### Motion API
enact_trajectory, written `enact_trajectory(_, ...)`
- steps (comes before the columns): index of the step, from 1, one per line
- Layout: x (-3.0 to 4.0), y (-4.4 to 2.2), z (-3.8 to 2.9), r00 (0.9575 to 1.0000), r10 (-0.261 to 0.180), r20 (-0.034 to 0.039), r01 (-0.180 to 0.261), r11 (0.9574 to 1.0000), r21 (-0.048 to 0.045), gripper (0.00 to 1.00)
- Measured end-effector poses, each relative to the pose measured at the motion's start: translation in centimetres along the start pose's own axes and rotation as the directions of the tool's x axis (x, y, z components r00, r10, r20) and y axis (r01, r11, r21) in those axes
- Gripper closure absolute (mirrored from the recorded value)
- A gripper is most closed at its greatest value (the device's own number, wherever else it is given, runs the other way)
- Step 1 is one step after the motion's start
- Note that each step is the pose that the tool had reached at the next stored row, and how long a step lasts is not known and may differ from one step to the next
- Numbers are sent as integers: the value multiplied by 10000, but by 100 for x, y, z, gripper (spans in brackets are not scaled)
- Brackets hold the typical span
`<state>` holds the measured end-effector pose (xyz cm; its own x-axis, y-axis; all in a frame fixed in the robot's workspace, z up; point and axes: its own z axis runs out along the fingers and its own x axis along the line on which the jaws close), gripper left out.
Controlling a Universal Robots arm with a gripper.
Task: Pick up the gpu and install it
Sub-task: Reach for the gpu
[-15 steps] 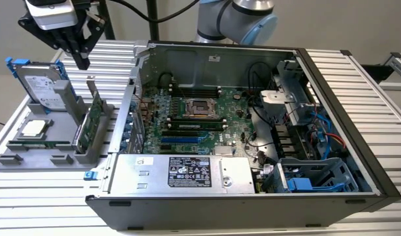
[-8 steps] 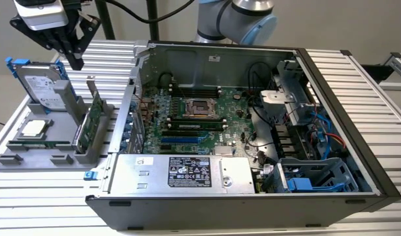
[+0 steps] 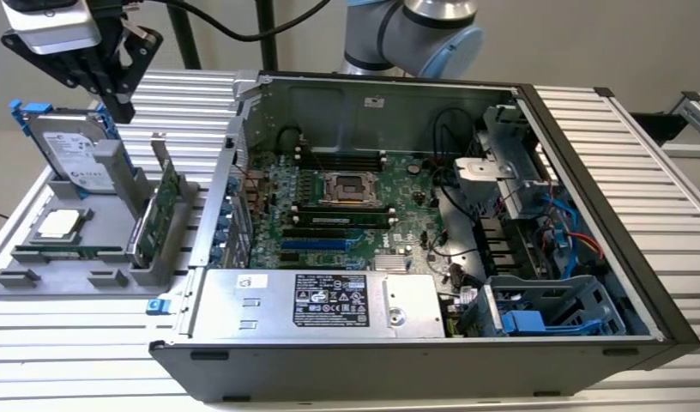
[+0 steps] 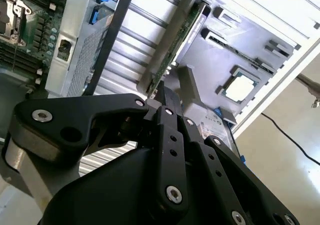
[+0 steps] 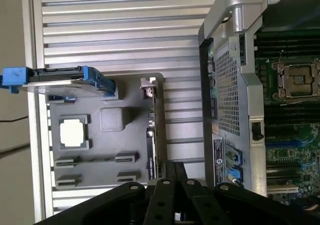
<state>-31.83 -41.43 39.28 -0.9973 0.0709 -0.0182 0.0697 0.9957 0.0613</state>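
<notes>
The gpu (image 3: 155, 215) stands on edge in a slot of the grey holder (image 3: 18, 279) at the exterior view's left, its silver bracket pointing up. Seen edge-on, the gpu is a thin green strip in the second wrist view (image 4: 175, 40) and a narrow dark line in the first wrist view (image 5: 152, 130). My gripper (image 3: 123, 112) hangs in the air above the holder's far end, beside the hard drive and close to the card. Its black fingers (image 5: 171, 171) lie together with nothing between them, and its tip (image 4: 163, 96) points toward the card.
A silver hard drive in a blue frame (image 3: 69, 150), a processor chip (image 3: 58, 225) and a thin memory stick (image 3: 52, 253) share the holder. The open computer case (image 3: 442, 360) fills the middle, its motherboard (image 3: 339, 206) exposed. Ribbed aluminium table (image 3: 52, 343) lies around.
</notes>
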Motion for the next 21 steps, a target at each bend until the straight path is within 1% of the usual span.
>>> enact_trajectory(11,107,-70,-6,10000,0,-3,0,10000,-36,100)
enact_trajectory(21,180,-138,-12,10000,1,-5,-1,10000,-57,100)
